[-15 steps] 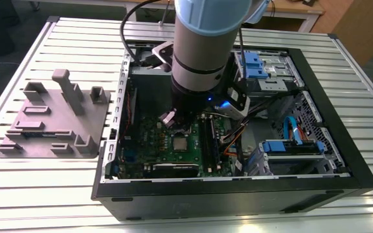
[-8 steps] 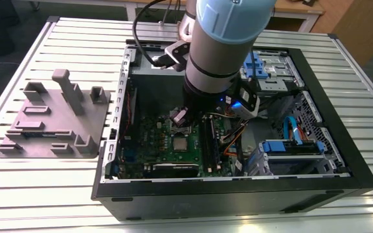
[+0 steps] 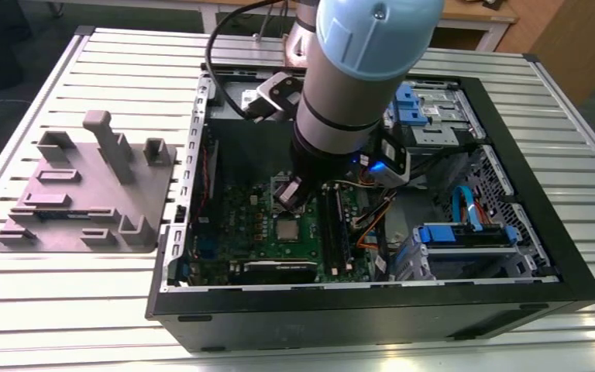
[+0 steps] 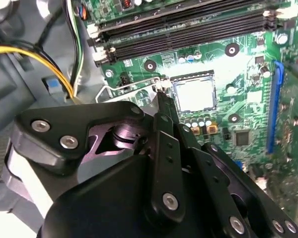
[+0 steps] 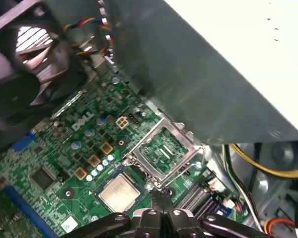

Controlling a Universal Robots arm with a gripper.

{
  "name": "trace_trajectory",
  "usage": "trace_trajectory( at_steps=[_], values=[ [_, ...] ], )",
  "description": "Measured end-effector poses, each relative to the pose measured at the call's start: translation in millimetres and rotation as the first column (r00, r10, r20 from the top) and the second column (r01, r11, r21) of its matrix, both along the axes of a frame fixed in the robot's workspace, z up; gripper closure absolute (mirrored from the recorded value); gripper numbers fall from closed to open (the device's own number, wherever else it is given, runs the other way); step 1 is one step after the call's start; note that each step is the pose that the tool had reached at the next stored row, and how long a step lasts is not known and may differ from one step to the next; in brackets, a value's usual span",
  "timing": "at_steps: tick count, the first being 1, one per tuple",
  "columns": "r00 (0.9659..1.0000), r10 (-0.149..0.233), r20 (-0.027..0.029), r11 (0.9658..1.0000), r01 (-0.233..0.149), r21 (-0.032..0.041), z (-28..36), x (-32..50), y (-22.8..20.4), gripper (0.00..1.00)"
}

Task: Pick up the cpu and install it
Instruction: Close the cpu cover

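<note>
Cpu (image 3: 289,229) sits flat in motherboard socket inside open computer case (image 3: 380,310), silver top up; also in both wrist views (image 4: 194,95) (image 5: 118,193). Socket retention frame (image 5: 165,148) hinged open, standing up just beside chip. End effector (image 3: 295,195) hangs above board, near socket, fingers pressed together (nothing between them), tips (image 5: 158,197) just beside cpu edge; touching or not, cannot tell. Memory slots (image 4: 188,29) run alongside. Grey fixture tray (image 3: 86,194) lies on slatted table (image 3: 70,310), at exterior view's left of case.

One cpu (image 3: 289,229), one green board (image 3: 238,225), one open computer case (image 3: 380,310), one grey tray (image 3: 80,198), one robot arm (image 3: 355,85).
</note>
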State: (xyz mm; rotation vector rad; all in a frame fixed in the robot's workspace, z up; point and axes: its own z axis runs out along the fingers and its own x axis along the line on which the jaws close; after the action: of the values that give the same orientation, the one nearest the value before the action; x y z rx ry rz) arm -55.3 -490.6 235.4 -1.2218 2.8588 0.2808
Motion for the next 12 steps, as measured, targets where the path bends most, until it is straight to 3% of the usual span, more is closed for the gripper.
trace_trajectory(
  at_steps=[2, 5, 12],
  values=[
    [0.9996, 0.029, 0.0000, 0.9996, -0.029, 0.0000, -1.6, 0.4, 0.0, 0.90],
    [0.9992, 0.039, -0.0001, 0.9992, -0.039, -0.0001, -3.2, 4.2, 0.9, 0.90],
    [0.9992, 0.039, -0.0031, 0.9992, -0.039, 0.0003, -6.6, 12.6, 11.9, 0.90]
  ],
)
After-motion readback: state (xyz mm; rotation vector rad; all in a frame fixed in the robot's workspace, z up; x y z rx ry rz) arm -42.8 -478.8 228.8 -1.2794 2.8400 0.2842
